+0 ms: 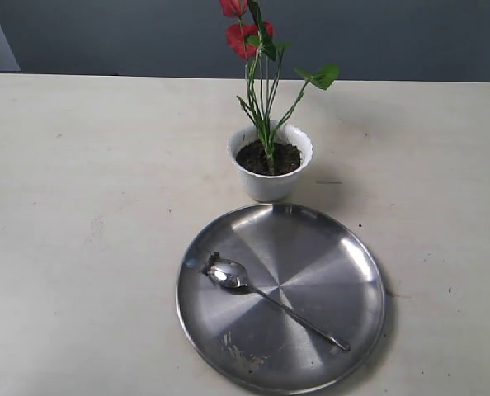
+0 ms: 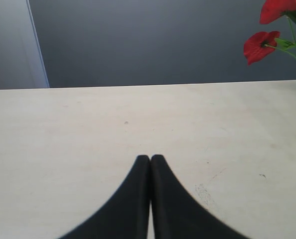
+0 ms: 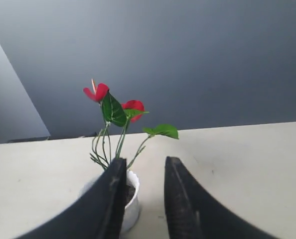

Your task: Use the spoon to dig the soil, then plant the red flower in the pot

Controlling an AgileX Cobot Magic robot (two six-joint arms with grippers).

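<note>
Red flower (image 1: pixel 259 49) stands upright in the pot (image 1: pixel 270 175), stems set into the soil (image 1: pixel 267 157); blooms and leaves rise well above the scalloped rim. Pot sits on the table (image 1: pixel 80 206), just behind the far edge of the steel plate (image 1: pixel 327 272). Spoon (image 1: pixel 270 299) lies flat on the plate, bowl toward the plate's left side, handle running diagonally to the lower right; a few dark crumbs by the bowl tip. Neither arm appears in the exterior view. Left hand (image 2: pixel 150 158): fingers pressed together, nothing between them, over bare table, blooms at the edge of its view. Right hand (image 3: pixel 145 167): fingers spread, empty, with the pot and flower beyond its one finger.
</note>
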